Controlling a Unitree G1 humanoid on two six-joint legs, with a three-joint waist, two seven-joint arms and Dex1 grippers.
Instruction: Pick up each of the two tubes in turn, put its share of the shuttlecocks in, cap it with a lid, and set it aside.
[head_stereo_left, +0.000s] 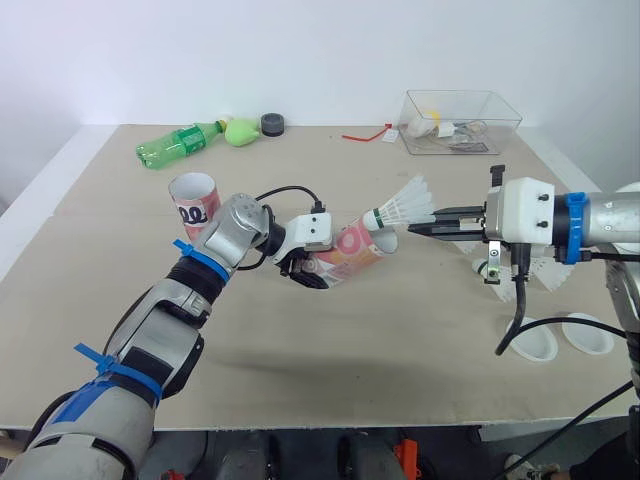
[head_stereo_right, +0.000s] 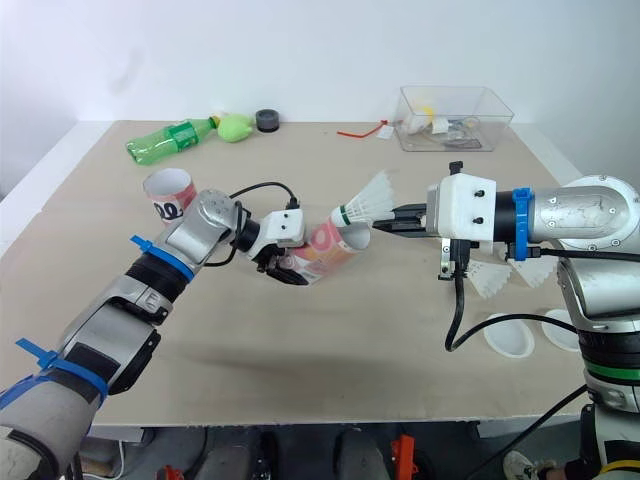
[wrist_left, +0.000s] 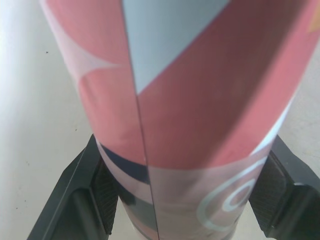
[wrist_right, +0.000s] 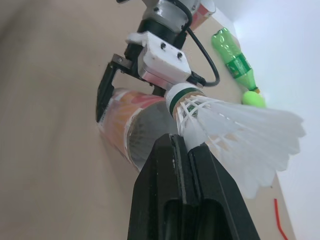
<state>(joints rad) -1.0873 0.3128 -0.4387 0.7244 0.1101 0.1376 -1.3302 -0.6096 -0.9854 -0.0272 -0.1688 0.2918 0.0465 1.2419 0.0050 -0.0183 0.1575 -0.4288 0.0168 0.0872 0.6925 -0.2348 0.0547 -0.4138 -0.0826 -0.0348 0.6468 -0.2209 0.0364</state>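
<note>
Our left end effector (head_stereo_left: 303, 270) grips the tube (head_stereo_left: 358, 246), mouth facing the right end effector (head_stereo_left: 424, 224) (pinching a shuttlecock (head_stereo_left: 402, 207)), cork just beside the rim.

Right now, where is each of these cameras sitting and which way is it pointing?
Left eye and right eye views: on the head, looking forward and down over the table; both arms show.
Left wrist view: on the left wrist, looking along the left pincer, shut on the tube.
Right wrist view: on the right wrist, looking along the right pincer, which holds a shuttlecock near the tube's mouth.
Shared: all views show the tube.
</note>
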